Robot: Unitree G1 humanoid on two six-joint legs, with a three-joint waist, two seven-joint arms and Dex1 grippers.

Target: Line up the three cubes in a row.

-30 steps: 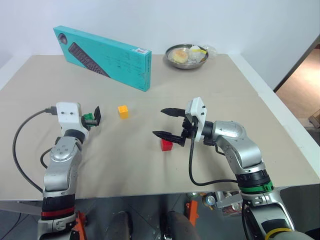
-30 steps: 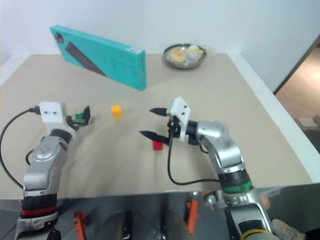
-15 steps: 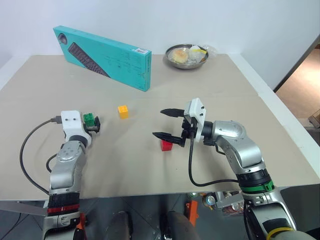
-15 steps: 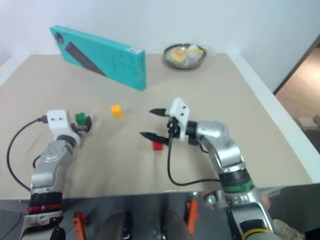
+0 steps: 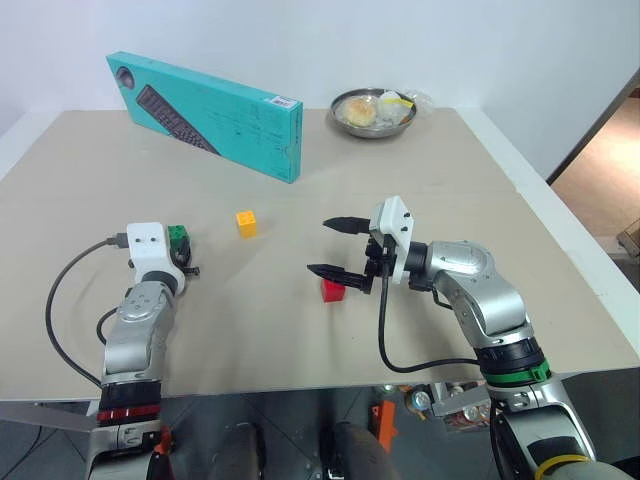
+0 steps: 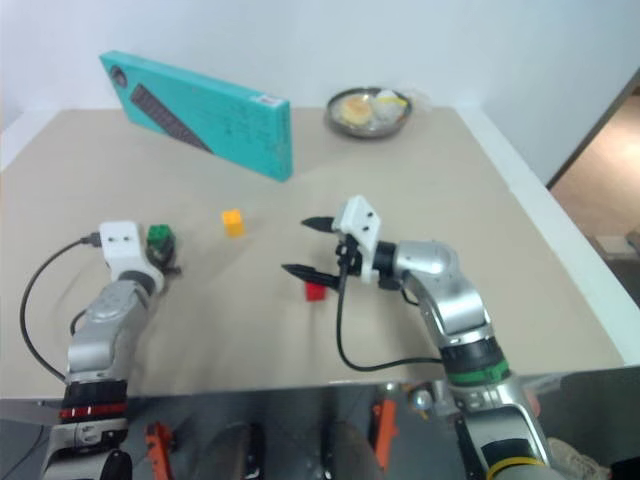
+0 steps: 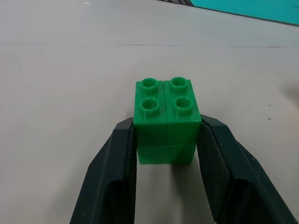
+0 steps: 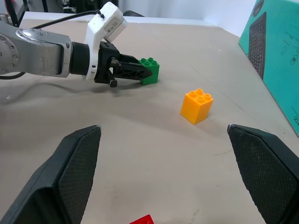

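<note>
Head views show the green cube (image 5: 179, 238) on the worktop (image 5: 420, 190), left of the yellow-orange cube (image 5: 246, 223); the red cube (image 5: 333, 290) lies under the right gripper (image 5: 333, 248), whose fingers are wide apart. Left wrist view shows the left gripper (image 7: 167, 140) fingers closed on the green cube.

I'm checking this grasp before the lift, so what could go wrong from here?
1. The left gripper pinches only the near, lower part of the green cube; it may pivot or slip out when lifted.
2. The yellow-orange cube sits close by; a careless placement could knock it askew.
3. The open right gripper hangs just above the red cube; a dip could shove it out of line.
</note>
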